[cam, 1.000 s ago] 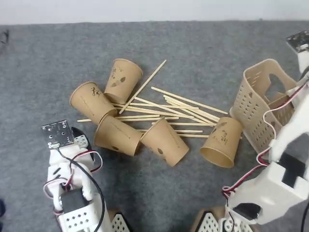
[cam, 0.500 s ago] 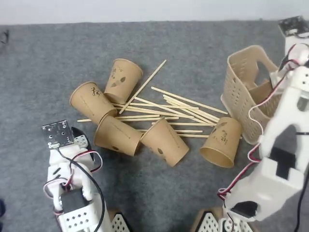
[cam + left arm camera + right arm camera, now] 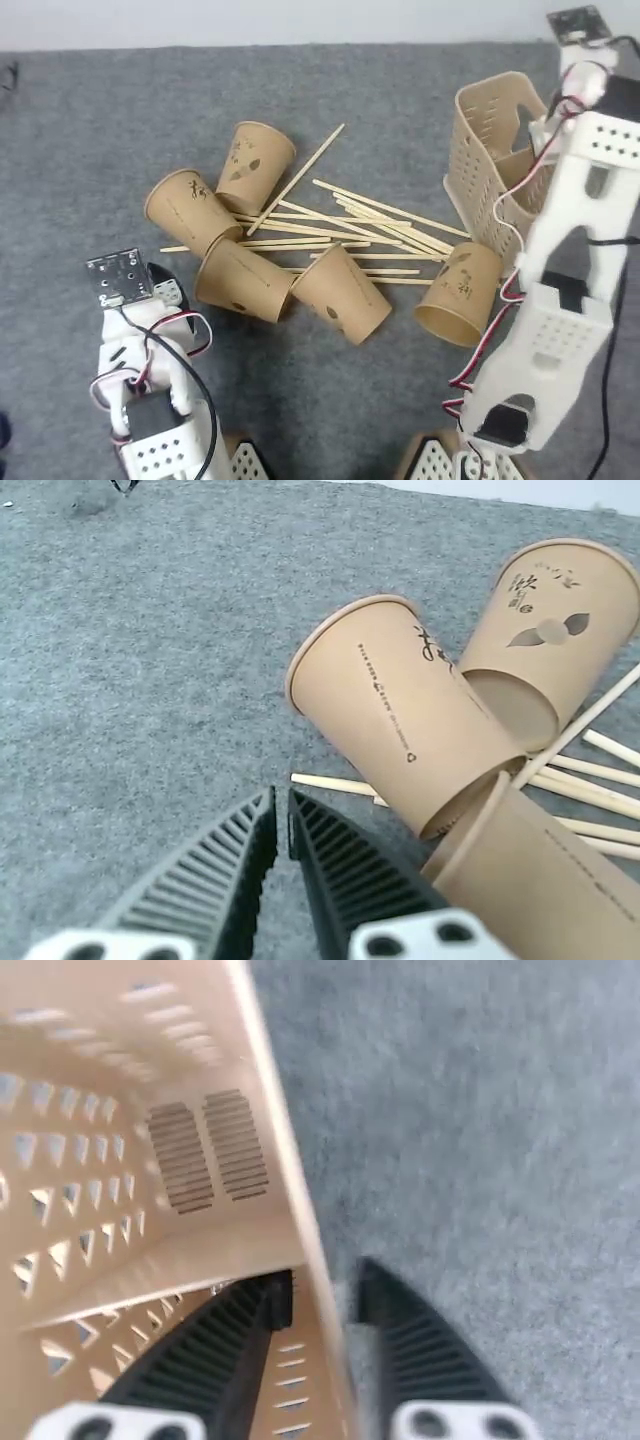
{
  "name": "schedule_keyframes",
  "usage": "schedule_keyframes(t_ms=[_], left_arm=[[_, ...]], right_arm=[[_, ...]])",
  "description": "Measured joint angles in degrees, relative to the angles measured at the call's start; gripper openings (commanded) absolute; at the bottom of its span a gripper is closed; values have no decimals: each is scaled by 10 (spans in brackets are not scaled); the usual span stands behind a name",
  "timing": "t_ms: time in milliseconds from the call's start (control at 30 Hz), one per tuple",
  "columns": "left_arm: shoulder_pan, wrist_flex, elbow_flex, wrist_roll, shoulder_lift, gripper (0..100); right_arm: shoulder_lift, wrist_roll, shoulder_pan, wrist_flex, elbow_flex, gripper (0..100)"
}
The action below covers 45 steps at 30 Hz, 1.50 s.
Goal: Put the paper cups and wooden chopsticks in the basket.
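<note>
Several paper cups lie on their sides on the grey carpet, among them one (image 3: 255,165) at the back, one (image 3: 345,292) in the middle and one (image 3: 460,293) close to the basket. Wooden chopsticks (image 3: 350,230) are scattered between them. The tan slotted basket (image 3: 485,150) stands at the back right. My right gripper (image 3: 325,1285) is opening around the basket's wall (image 3: 285,1160), one finger inside and one outside. My left gripper (image 3: 281,805) is shut and holds nothing. It hovers near the front left, just short of a cup (image 3: 400,710) and a chopstick (image 3: 330,783).
The right arm (image 3: 585,170) stretches from the front edge up over the basket's right side. A pale wall strip (image 3: 300,20) bounds the carpet at the back. Bare carpet (image 3: 80,150) lies left of the cups and in front of them.
The right arm has swung toward the back and carried the basket up and to the left, turning it more upright. The left arm, cups and chopsticks have not moved.
</note>
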Motion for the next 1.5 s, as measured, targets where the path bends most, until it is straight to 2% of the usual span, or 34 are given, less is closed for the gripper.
schedule_keyframes(t_ms=[333,533,600,767,1000,1300,1500], left_arm=[[1,0,0,0,0,16],[1,0,0,0,0,16],[1,0,0,0,0,16],[1,0,0,0,0,16],[0,0,0,0,0,16],[0,0,0,0,0,16],[1,0,0,0,0,16]], right_arm=[[-91,0,-5,0,-31,285],[-210,3,-5,0,20,157],[-276,29,-5,0,95,128],[-487,119,-5,0,357,134],[-760,185,-8,-37,709,250],[-1061,303,-71,-145,1120,251],[-1298,331,-96,-167,1308,251]])
